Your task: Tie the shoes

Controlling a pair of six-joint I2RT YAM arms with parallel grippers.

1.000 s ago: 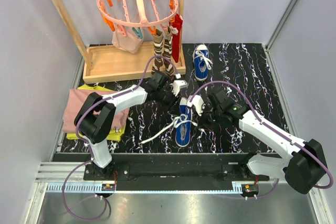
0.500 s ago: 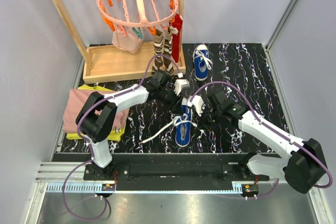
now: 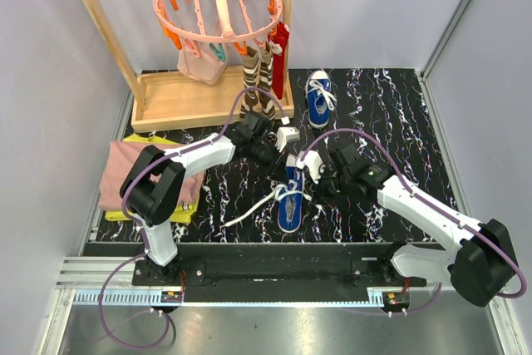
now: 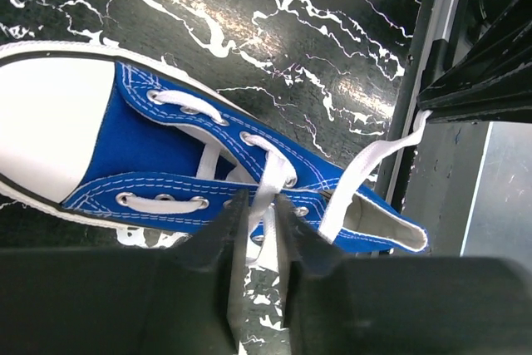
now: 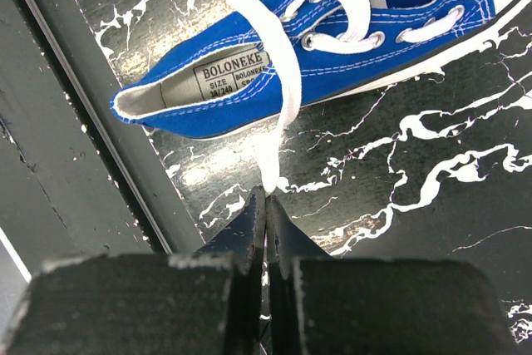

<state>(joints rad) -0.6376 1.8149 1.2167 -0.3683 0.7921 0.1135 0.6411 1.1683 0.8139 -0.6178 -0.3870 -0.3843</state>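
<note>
One blue shoe (image 3: 289, 205) lies in the middle of the mat with its toe toward the back, laces undone. It also shows in the left wrist view (image 4: 166, 147) and the right wrist view (image 5: 349, 47). My left gripper (image 3: 287, 140) is over its laces. In the left wrist view the left gripper (image 4: 262, 205) is nearly shut around a white lace strand (image 4: 268, 184) coming off the eyelets. My right gripper (image 3: 309, 168) (image 5: 267, 193) is shut, pinching the end of another lace strand (image 5: 278, 81) that crosses the shoe's side. The second shoe (image 3: 318, 97) stands apart at the back.
A wooden rack (image 3: 179, 101) with a pink peg hanger (image 3: 218, 6) and hanging socks (image 3: 259, 81) stands at the back left. Folded clothes (image 3: 125, 176) lie at the left. A loose lace (image 3: 249, 214) trails front-left. A metal rail (image 3: 274, 268) borders the front edge.
My left gripper has shifted slightly up and to the right over the shoe's laces. The right gripper and the shoe have barely moved.
</note>
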